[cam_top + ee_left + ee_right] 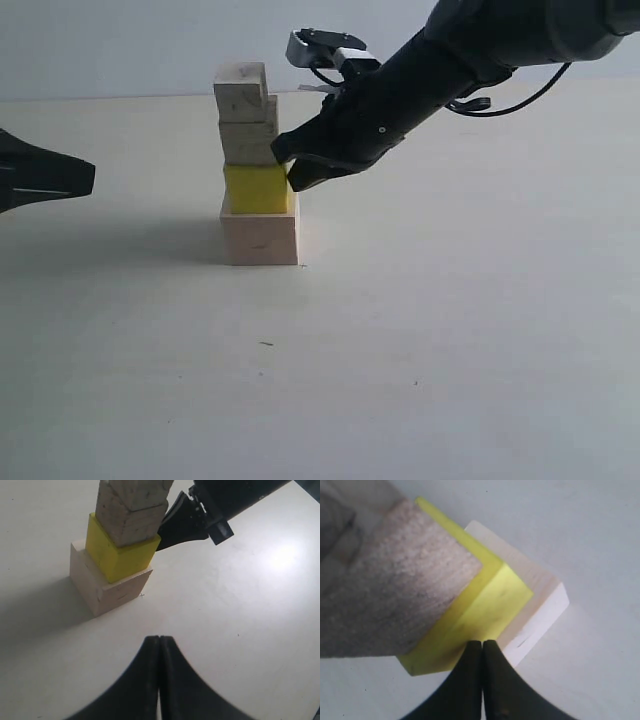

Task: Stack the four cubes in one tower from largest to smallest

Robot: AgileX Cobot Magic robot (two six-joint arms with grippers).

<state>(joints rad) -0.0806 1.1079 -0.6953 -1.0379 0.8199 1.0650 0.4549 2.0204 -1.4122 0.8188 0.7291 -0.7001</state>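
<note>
2 grainy wood cubes (pixel 248 140) atop smooth yellow cube (pixel 257 188); pale wood base (pixel 260 238).

Pale cream tabletop (pixel 430 330), matte finish. Small dark fleck (pixel 266 344) near front-centre, and a fainter speck (pixel 417 382) further right. Plain pale wall (pixel 120 40) behind, meeting the tabletop along a straight line.

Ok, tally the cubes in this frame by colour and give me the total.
Pale wood: 3 (bottom cube, third cube, top cube)
Yellow: 1 (yellow cube)
Total: 4
</note>
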